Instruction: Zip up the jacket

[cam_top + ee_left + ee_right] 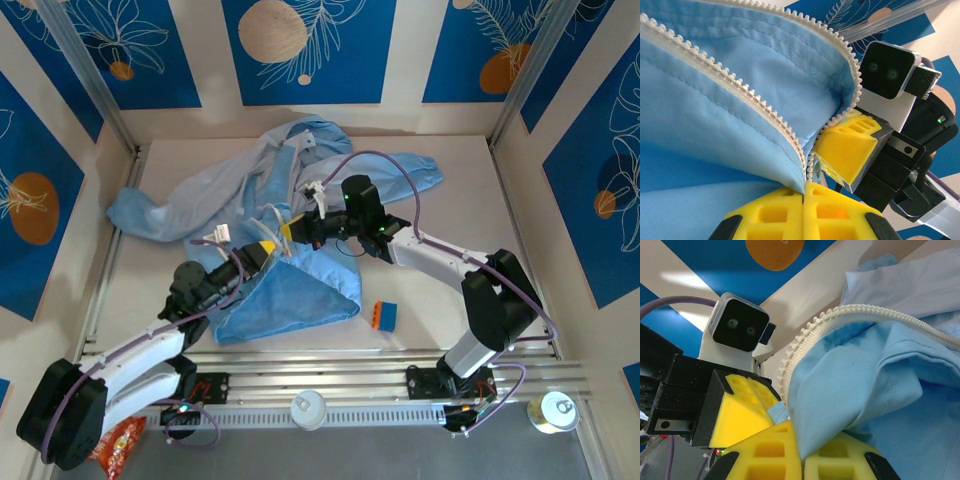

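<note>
The light-blue jacket point(290, 290) lies crumpled across the middle of the table, its hood and sleeves spread to the back and left. My left gripper point(272, 250) and right gripper point(300, 230) meet tip to tip above its front. In the left wrist view my left gripper point(805, 187) is shut on the jacket's point(715, 125) fabric edge beside the whitish zipper teeth point(790, 137). In the right wrist view my right gripper point(802, 452) is shut on a fold of the jacket point(865, 380), with the zipper point(800, 342) curving above. The zipper stands open.
A small orange and blue block point(384, 316) lies on the table right of the jacket. A white round lid point(308, 409) and a tin point(553, 411) sit by the near rail, and a snack packet point(122, 440) lies at the lower left. Blue patterned walls enclose the table.
</note>
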`<action>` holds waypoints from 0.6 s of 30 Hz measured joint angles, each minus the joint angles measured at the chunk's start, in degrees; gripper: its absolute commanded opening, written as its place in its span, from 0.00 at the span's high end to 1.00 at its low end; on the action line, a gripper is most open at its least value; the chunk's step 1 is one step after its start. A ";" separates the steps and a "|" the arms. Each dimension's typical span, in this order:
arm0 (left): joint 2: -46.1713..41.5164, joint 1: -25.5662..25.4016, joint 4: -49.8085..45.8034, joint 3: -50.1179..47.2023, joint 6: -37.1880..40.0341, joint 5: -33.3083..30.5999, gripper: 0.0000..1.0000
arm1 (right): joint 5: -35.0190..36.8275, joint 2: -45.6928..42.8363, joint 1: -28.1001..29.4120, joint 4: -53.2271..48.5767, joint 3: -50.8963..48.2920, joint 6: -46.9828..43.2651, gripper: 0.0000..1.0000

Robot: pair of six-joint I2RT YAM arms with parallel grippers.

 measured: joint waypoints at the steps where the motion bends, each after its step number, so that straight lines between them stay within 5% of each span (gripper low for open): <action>1: -0.04 0.00 0.07 0.00 0.00 0.00 1.00 | 0.00 0.00 0.00 0.02 0.04 0.07 1.00; 18: -0.07 0.00 0.42 0.00 -1.25 0.04 1.00 | 0.13 0.94 0.00 0.33 1.11 0.42 1.00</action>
